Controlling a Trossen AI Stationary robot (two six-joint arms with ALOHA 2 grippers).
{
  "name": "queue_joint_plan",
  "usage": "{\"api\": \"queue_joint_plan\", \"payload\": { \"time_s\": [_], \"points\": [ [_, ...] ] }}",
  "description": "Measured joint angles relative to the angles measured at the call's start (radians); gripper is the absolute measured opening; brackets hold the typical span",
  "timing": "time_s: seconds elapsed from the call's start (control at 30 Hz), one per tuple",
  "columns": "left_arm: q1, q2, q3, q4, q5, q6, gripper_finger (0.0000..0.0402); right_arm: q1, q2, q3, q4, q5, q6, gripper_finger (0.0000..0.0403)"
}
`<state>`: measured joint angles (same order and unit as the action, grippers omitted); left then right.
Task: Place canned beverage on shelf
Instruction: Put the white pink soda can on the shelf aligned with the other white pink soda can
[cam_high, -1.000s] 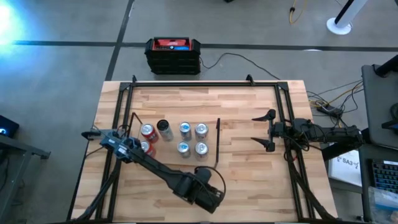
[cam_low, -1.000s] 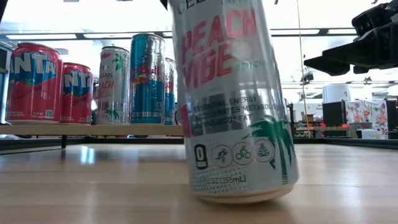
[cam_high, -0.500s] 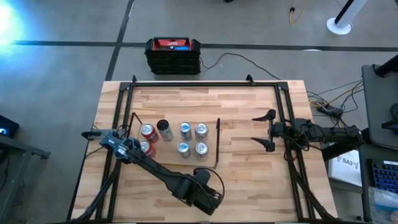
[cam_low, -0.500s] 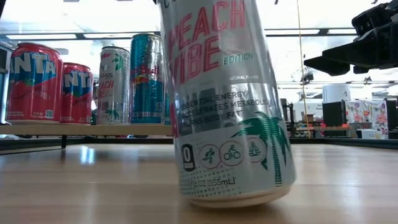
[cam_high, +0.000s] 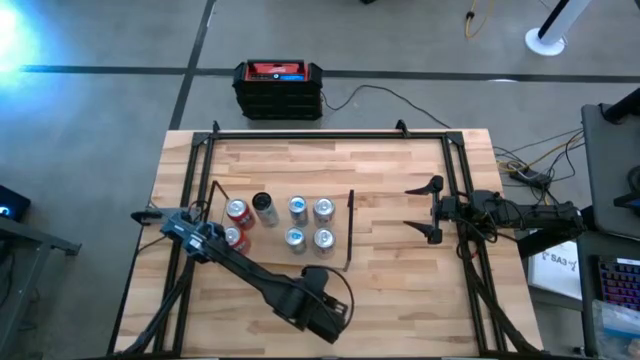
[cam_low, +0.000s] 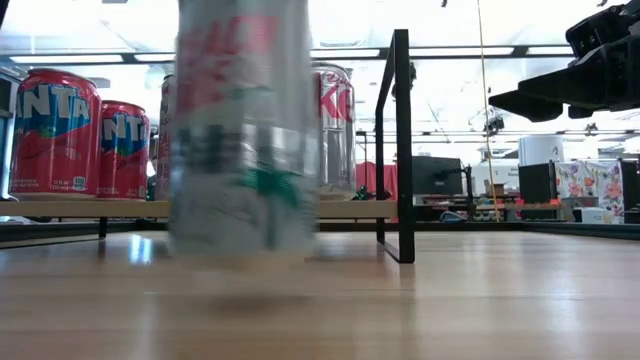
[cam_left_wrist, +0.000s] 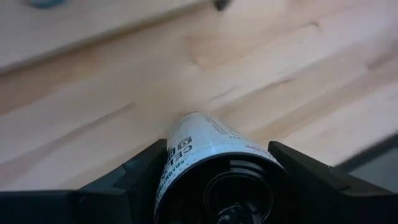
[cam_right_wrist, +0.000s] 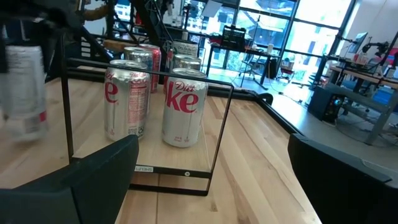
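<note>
The left gripper (cam_left_wrist: 214, 180) pinches a silver can (cam_low: 243, 130) between its fingers, held above the plank tabletop (cam_high: 400, 290) in front of the shelf (cam_low: 330, 208). The right gripper (cam_high: 424, 211), fingers spread, waits at the table's right edge.

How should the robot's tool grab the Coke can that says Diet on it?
Grip the Diet Coke can around its upper round wall, coming down from above. It stands upright, and the shelf's black bar and the neighbouring can crowd its sides.
</note>
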<state>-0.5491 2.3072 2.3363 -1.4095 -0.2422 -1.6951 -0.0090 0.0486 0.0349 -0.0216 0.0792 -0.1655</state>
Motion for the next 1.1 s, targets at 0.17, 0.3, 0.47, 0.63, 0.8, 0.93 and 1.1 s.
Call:
{"api": "queue_joint_plan", "payload": {
  "time_s": [0.17,0.3,0.47,0.63,0.8,0.93,1.1],
  "points": [
    [-0.002,-0.003,0.017,-0.112,-0.001,-0.039,0.0241,0.000,0.000,0.000,0.000,0.000,0.000,0.0398],
    [-0.009,-0.012,0.016,-0.169,-0.007,-0.089,0.0241,0.000,0.000,0.000,0.000,0.000,0.000,0.0398],
    [-0.032,-0.037,0.007,-0.168,-0.050,-0.120,0.0241,0.000,0.000,0.000,0.000,0.000,0.000,0.0398],
    [-0.047,-0.052,0.005,-0.164,-0.064,-0.147,0.0241,0.000,0.000,0.000,0.000,0.000,0.000,0.0398],
    [-0.055,-0.068,-0.025,-0.161,-0.064,-0.154,0.0241,0.000,0.000,0.000,0.000,0.000,-0.001,0.0398],
    [-0.062,-0.096,-0.112,-0.160,-0.058,-0.195,0.0241,0.000,0.000,0.000,0.000,0.000,-0.001,0.0398],
    [-0.070,-0.188,-0.246,-0.158,-0.054,-0.216,0.0241,0.000,0.000,0.000,0.000,0.000,-0.002,0.0398]
  ]
}}
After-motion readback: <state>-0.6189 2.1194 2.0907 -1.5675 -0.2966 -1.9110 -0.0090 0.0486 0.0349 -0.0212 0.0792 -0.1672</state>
